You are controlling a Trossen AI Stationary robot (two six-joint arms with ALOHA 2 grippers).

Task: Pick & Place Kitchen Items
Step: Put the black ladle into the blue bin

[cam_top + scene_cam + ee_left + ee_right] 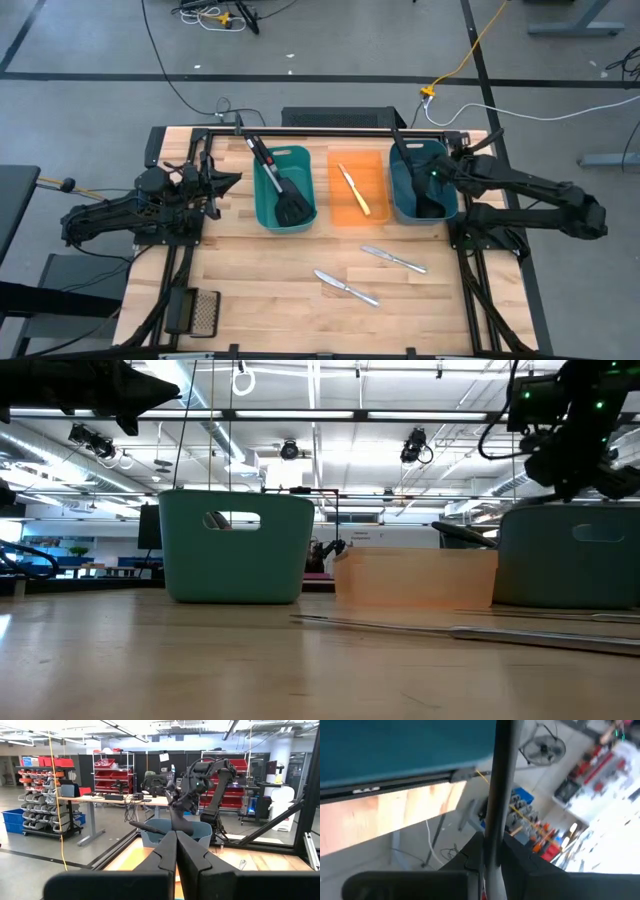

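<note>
My right gripper (428, 178) is over the right teal bin (400, 190), shut on a black long-handled utensil (400, 145) whose head end (432, 205) is down inside the bin. My left gripper (232, 181) is shut and empty, held above the table's left side. A black slotted spatula (290, 205) lies in the left teal bin (262, 205), its handle leaning on the far rim. A small yellow-handled knife (352, 188) lies in the orange bin (375, 215). Two silver table knives (393, 259) (346, 288) lie flat on the table. My right gripper pinches the black utensil's slim handle (495, 820) between its two fingers, which lie along it. The handle's free end (394, 133) sticks out past the bin's far left rim. The head end is low in the bin; whether it rests there I cannot tell.
A small black-framed mesh grater (203, 310) lies at the table's near left corner. The three bins stand in a row across the far half of the table. The bare wooden table (260, 270) lies in front of them, around the two knives.
</note>
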